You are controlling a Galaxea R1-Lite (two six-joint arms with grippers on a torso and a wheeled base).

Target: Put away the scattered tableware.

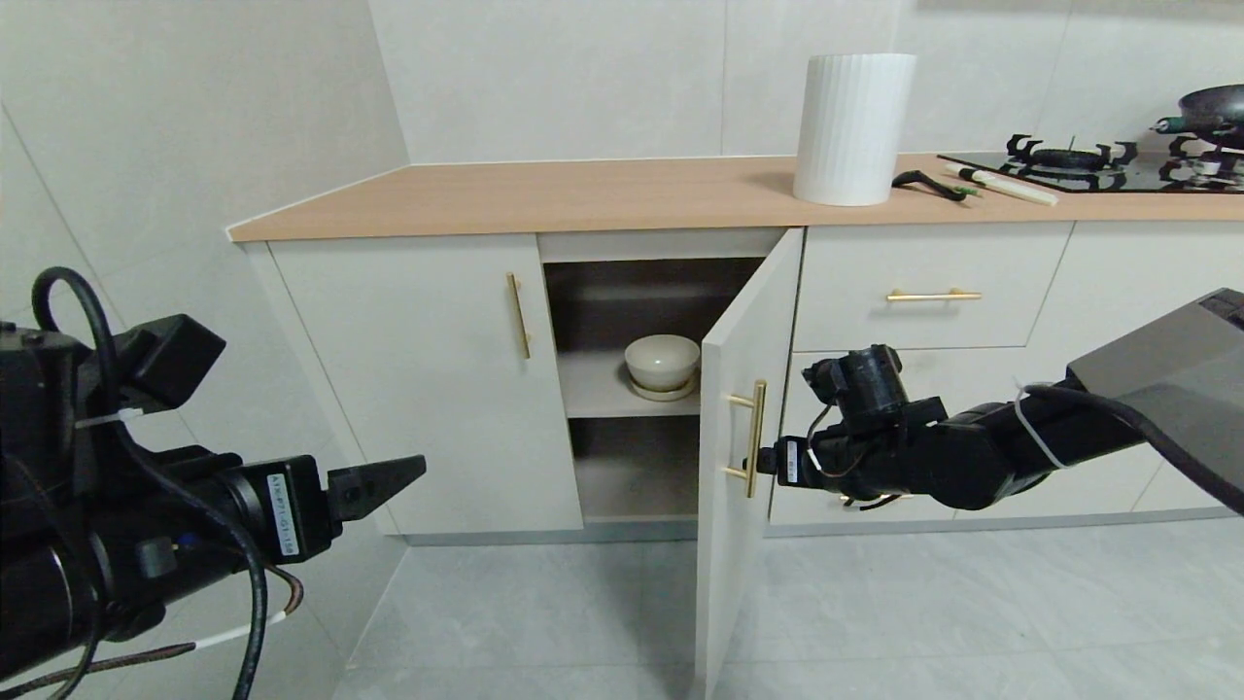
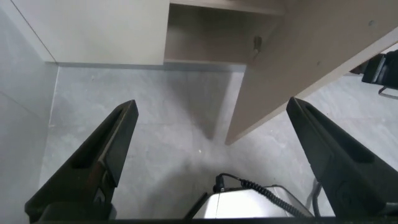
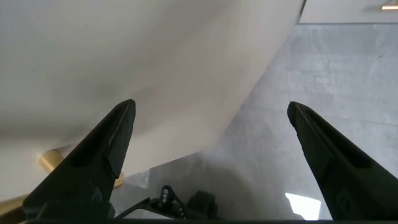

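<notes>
Sitting on a plate (image 1: 661, 394) on the cabinet's middle shelf (image 1: 593, 389), the bowl (image 1: 662, 360) looks ceramic: stiff, slick and breakable, best held by its rim. The right gripper (image 3: 211, 104), fingers wide, hangs beside the open door's handle (image 1: 754, 437). The left gripper (image 2: 211, 102), also wide, is near left.

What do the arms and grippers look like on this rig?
Both arms are black. The left gripper and right gripper have long, tapered, wedge-shaped black fingers. Each wrist carries a white printed label. The left arm has a thick looping black cable and a thin white-tipped wire. The right arm has a white cable tie and a grey upper cover.
</notes>
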